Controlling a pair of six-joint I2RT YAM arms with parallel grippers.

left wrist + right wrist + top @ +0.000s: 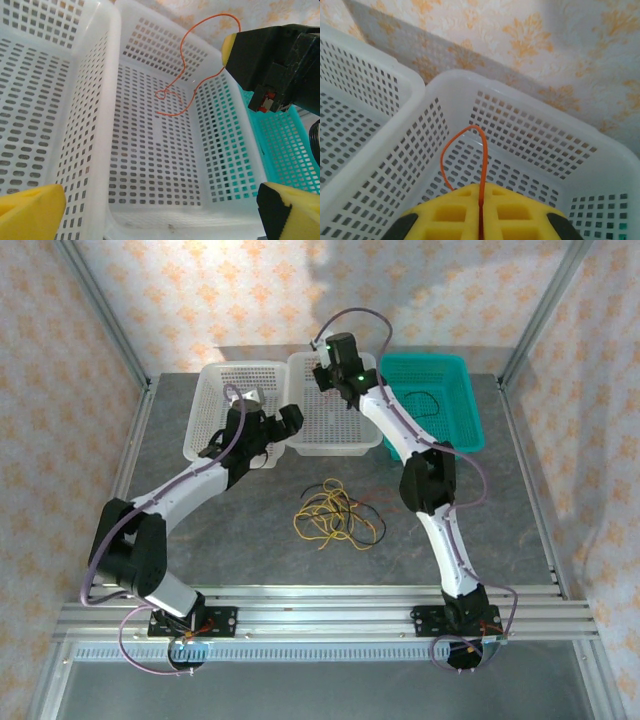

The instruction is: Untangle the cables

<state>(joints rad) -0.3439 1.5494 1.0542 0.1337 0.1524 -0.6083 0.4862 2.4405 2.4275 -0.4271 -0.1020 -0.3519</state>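
Pads of my right gripper (481, 212) clamp orange cable (484, 160) looping ahead | its tail hidden beneath them | my left gripper (160, 212) apart, fingertips cropped

I work in a lab test cell: my bases (190, 620) are bolted to an aluminium rail (320, 612) at the near edge of a grey table (250, 560), and aluminium posts (105, 315) fence it in. The walls (230, 290) are flat panels of orange-patterned wallpaper. Three plastic baskets (200, 415) stand in a row at the back.
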